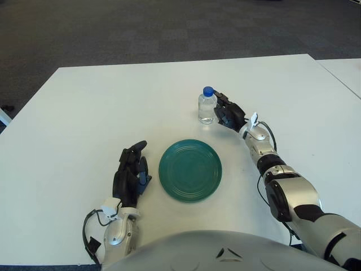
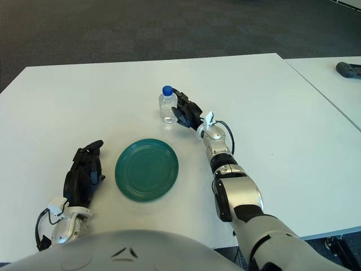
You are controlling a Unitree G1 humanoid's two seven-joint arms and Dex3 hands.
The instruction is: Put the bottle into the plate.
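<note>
A small clear bottle with a blue cap stands upright on the white table, beyond the green plate. My right hand is right beside the bottle on its right, fingers spread and close to it, not closed around it. The plate lies flat and empty near the table's front. My left hand shows to the left of the plate, fingers relaxed and holding nothing.
The white table extends wide to the left and back. A second white table stands to the right with a dark object on it. Dark carpet lies beyond.
</note>
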